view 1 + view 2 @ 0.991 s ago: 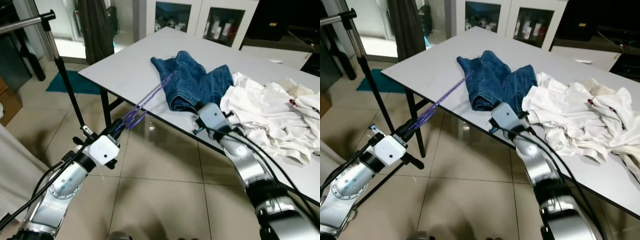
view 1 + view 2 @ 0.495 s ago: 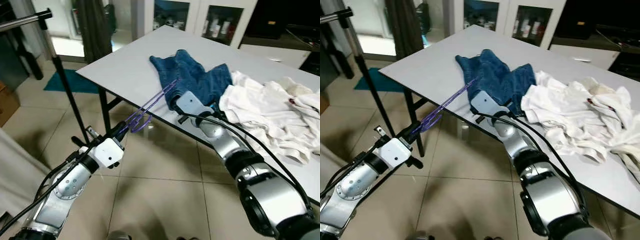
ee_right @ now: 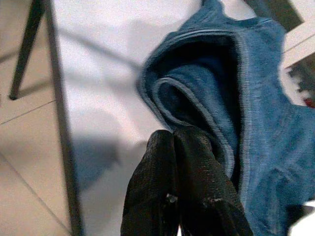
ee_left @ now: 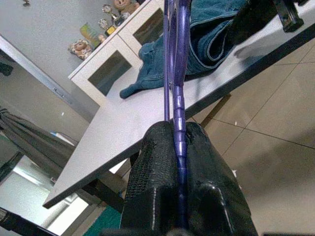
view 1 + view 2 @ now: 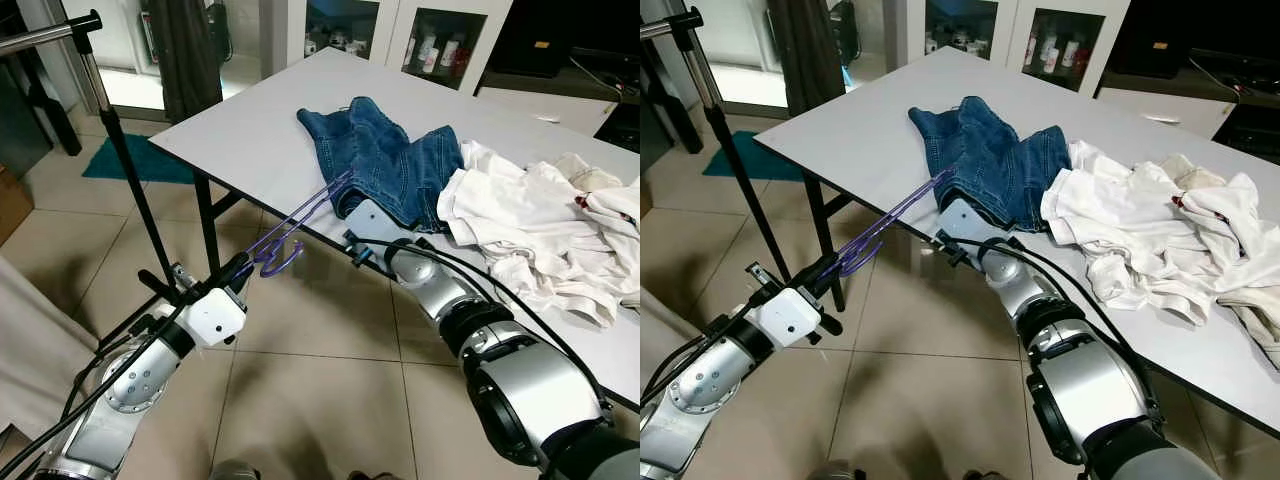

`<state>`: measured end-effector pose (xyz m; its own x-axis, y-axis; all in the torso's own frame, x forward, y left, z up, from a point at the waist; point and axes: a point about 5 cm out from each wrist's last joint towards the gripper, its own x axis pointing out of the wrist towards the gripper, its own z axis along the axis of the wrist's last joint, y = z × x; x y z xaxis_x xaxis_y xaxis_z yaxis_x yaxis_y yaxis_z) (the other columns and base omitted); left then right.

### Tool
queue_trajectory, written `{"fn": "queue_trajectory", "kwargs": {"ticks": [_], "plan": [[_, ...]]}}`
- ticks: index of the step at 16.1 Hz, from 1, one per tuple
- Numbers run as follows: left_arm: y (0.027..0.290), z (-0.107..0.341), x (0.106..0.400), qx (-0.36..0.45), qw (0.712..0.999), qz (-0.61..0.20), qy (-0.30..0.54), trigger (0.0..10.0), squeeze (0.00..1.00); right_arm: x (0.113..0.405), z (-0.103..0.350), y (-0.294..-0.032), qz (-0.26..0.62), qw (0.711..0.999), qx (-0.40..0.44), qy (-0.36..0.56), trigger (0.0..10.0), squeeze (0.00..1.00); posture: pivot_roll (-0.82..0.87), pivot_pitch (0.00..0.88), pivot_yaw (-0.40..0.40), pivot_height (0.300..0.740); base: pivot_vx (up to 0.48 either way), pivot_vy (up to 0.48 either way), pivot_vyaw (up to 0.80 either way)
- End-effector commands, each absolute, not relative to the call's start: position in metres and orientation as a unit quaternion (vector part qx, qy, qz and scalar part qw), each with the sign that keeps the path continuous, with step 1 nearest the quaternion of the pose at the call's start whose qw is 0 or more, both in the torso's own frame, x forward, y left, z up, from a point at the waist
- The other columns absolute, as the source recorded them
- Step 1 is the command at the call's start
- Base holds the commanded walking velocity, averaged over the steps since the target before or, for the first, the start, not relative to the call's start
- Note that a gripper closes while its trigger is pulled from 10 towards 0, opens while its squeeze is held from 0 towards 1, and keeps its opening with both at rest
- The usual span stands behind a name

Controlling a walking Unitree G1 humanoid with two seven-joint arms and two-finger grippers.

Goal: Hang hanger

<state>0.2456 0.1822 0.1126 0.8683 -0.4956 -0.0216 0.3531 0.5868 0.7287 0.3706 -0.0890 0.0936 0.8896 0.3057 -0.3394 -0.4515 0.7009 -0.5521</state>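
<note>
Left end effector (image 4: 179,147) is clamped tight on the purple hanger (image 5: 290,228), pads pinching its thin bar w/ no gap. It sits high over the floor, at about table height, just off the table's near-left edge. From there the hanger's long axis runs up and away toward the table, far end reaching the jeans (image 5: 385,160) near that edge; its hook curls close to the left end effector.

Right end effector (image 3: 182,162) has fingers pressed together w/ nothing between them, resting at the table's near edge, touching or just beside the jeans' hem.

The rail (image 5: 45,30) of the clothes rack stands beyond the table's left corner, up and to the left of the left end effector, well apart. So the left arm is the nearer one, and it already has the hanger. Judging from this, the next move needs the hanger swung off the table, away from the jeans, and raised hook-first over the rail.

A pile of white clothes (image 5: 530,225) lies on the table's right part.
</note>
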Motion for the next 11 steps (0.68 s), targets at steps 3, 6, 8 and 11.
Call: {"fn": "queue_trajectory", "kwargs": {"ticks": [3,6,8,11], "plan": [[0.182,0.117,0.246,0.391,0.884,-0.238,-0.098,10.0,0.00,0.379,0.108,-0.091,0.192,0.929,-0.301,0.096,10.0,0.00,0.33,0.059,-0.081,0.740,0.000,0.000,0.00],[0.182,0.115,0.244,0.367,0.898,-0.226,-0.094,10.0,0.00,0.385,0.126,-0.101,0.172,0.962,-0.204,0.049,10.0,0.00,0.33,0.061,-0.078,0.740,0.000,0.000,0.00],[0.186,0.116,0.245,0.287,0.937,-0.178,-0.092,10.0,0.00,0.382,0.128,-0.124,0.132,0.983,-0.125,0.015,10.0,0.00,0.33,0.064,-0.072,0.740,0.000,0.000,0.00],[0.182,0.116,0.244,0.223,0.957,-0.160,-0.089,10.0,0.00,0.373,0.122,-0.153,0.083,0.994,-0.070,-0.015,10.0,0.00,0.32,0.061,-0.063,0.740,0.000,0.000,0.00]]}}
